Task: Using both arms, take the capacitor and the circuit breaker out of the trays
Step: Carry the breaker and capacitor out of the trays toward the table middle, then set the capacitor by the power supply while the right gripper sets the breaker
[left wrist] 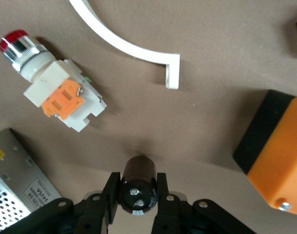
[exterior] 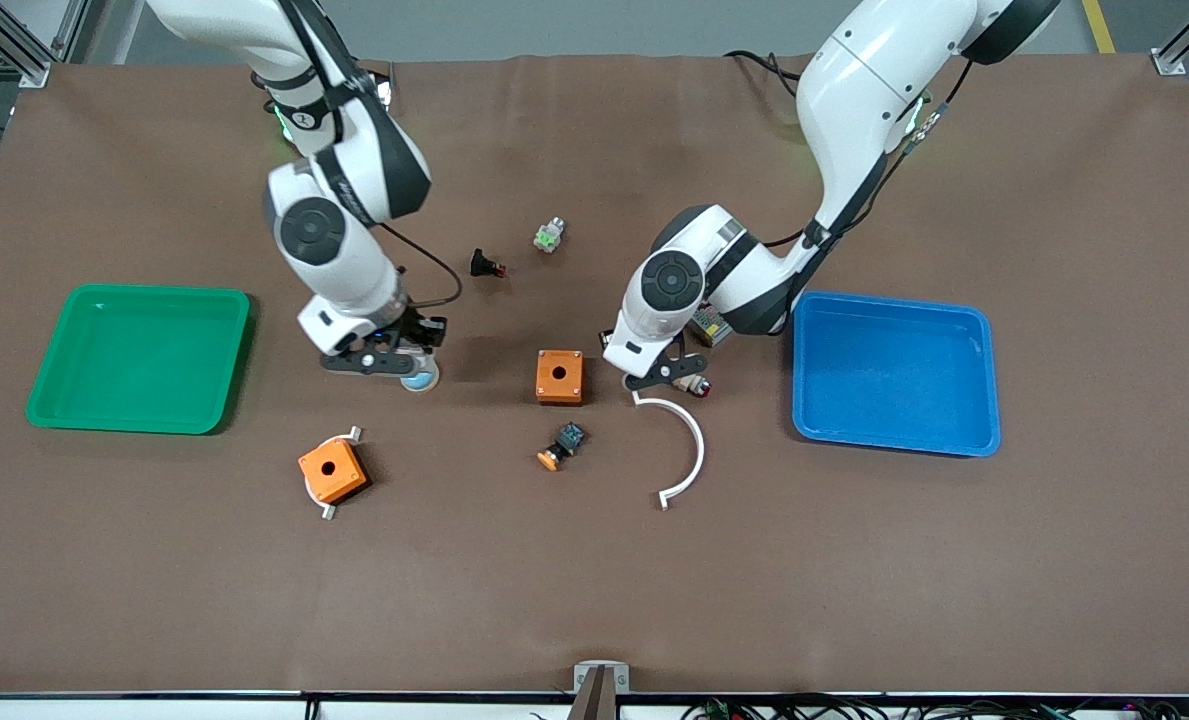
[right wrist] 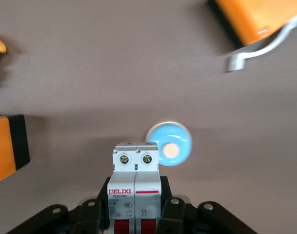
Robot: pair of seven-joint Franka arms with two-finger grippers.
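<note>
In the left wrist view my left gripper (left wrist: 137, 181) is shut on the capacitor (left wrist: 137, 187), a small dark cylinder with two silvery terminals on its end. In the front view this gripper (exterior: 662, 378) hangs low over the table between an orange box and the blue tray, and the capacitor is hidden under it. My right gripper (right wrist: 136, 195) is shut on the breaker (right wrist: 136, 170), a white-grey block with red levers. It hangs (exterior: 386, 360) beside the green tray, right next to a blue disc (right wrist: 170, 144).
The green tray (exterior: 54, 400) lies at the right arm's end, the blue tray (exterior: 984, 420) at the left arm's end. Between them lie two orange boxes (exterior: 560, 377) (exterior: 333, 470), a white arc (exterior: 689, 440), an orange-capped push-button (exterior: 562, 446), a red-capped part (left wrist: 50, 83) and a metal unit (left wrist: 16, 180).
</note>
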